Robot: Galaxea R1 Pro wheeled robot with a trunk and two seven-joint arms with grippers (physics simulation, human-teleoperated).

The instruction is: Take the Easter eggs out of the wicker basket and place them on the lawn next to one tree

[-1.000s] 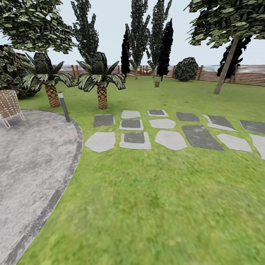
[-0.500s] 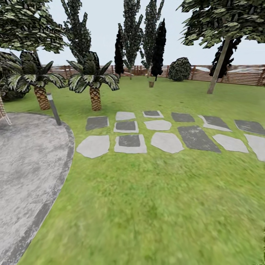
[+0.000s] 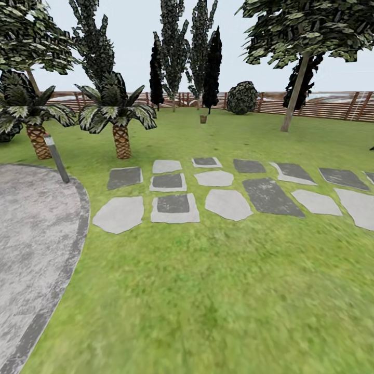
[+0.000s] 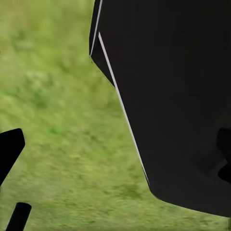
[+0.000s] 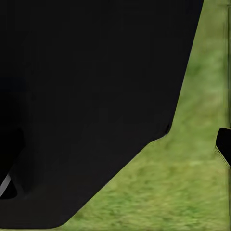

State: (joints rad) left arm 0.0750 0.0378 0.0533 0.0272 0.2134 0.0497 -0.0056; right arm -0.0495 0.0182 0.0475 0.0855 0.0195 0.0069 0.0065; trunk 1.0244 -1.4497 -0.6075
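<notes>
Far across the lawn (image 3: 218, 291), head view: one small brown wicker basket (image 3: 203, 119), standing on the grass in front of the dark narrow trees, well apart from the robot; contents too small to tell.

Tree (image 3: 294, 93): one, leaning grey-brown trunk, leafy crown overhead, to the right of the basket and near the fence (image 3: 332, 106).

Stepping stones (image 3: 227, 203): about fourteen flat slabs, pale grey and dark grey, set in rows in the grass in the middle distance.

Palms: two, short, scaly brown trunks; one (image 3: 118, 111) beside the stones, one (image 3: 32, 117) further left.

Narrow dark trees (image 3: 210, 67): about five, clustered at the back.

Round bush (image 3: 242, 97): one, against the fence.

Lamp post (image 3: 56, 157): one, short, tilted, at the edge of the grey paved patch (image 3: 31, 244).

Writing or labels: none legible.

Left wrist view: black robot body (image 4: 178, 106) over blurred grass; two dark finger tips (image 4: 9, 151) at the frame edge. Claw state cannot be told.

Right wrist view: black body (image 5: 86, 106) over grass; one dark tip (image 5: 224, 144) at the edge. Claw state cannot be told.
</notes>
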